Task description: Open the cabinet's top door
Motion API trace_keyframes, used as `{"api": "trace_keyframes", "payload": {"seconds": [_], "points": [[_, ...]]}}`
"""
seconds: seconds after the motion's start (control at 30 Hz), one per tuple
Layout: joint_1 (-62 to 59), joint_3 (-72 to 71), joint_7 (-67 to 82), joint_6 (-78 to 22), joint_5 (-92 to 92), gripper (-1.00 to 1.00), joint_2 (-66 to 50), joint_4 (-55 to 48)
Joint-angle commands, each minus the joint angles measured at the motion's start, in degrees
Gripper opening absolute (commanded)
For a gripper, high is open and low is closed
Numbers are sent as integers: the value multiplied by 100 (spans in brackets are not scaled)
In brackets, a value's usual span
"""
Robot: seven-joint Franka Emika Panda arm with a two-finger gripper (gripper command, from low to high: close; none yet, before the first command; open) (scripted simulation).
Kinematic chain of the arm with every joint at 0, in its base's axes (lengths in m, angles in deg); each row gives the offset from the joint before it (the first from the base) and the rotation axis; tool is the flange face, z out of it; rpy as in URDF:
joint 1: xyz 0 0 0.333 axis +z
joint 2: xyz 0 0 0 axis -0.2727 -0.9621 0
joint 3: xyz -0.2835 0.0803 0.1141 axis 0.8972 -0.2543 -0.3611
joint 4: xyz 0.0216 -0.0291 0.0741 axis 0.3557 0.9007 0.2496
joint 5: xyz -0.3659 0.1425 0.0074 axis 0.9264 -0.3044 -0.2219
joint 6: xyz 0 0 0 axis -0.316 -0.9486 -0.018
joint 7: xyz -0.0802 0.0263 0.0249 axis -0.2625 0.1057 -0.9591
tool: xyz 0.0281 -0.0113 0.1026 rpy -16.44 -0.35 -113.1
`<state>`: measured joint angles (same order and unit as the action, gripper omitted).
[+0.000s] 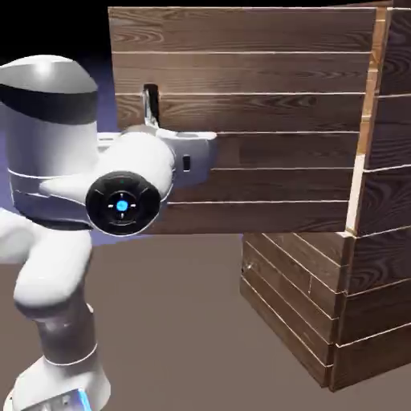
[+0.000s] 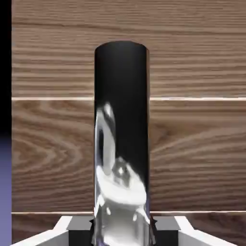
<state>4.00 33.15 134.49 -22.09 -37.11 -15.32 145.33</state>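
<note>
Top door swung wide, handle in the grip

The top door (image 1: 265, 120) stands out from the cabinet (image 1: 377, 265), above the lower front panel (image 1: 293, 285); its upright shiny handle (image 2: 122, 125) sits clenched between the fingertips of the gripper (image 2: 123, 230), the white arm (image 1: 56, 136) at the exterior view's left

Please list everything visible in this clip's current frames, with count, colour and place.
cabinet: one, dark brown planks with pale seams, at the exterior view's right
top door: one, brown planks, swung out from the cabinet, behind the claw
handle: one, shiny black and silver, upright on the top door, between the claw's fingertips
lower front panel: one, brown planks, below the top door
surface underneath: one, grey-brown, under the arm and cabinet
backdrop: one, blue-violet, behind everything
arm: one, white with black parts, at the exterior view's left
claw: one, two grey fingertips, closed on the handle
</note>
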Motion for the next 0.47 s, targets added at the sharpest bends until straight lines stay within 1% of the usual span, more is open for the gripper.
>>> {"api": "trace_keyframes", "payload": {"seconds": [0.0, 0.27, 0.33, 0.43], "points": [[208, 187, 38, -151, 79, -100, -125, -194], [1867, 1571, 241, -1223, 517, -100, -816, -1611], [1887, 1735, 502, -1602, 460, -100, -1231, -1857], [1563, 1730, 930, -2069, 300, -100, -1854, -2007]]}}
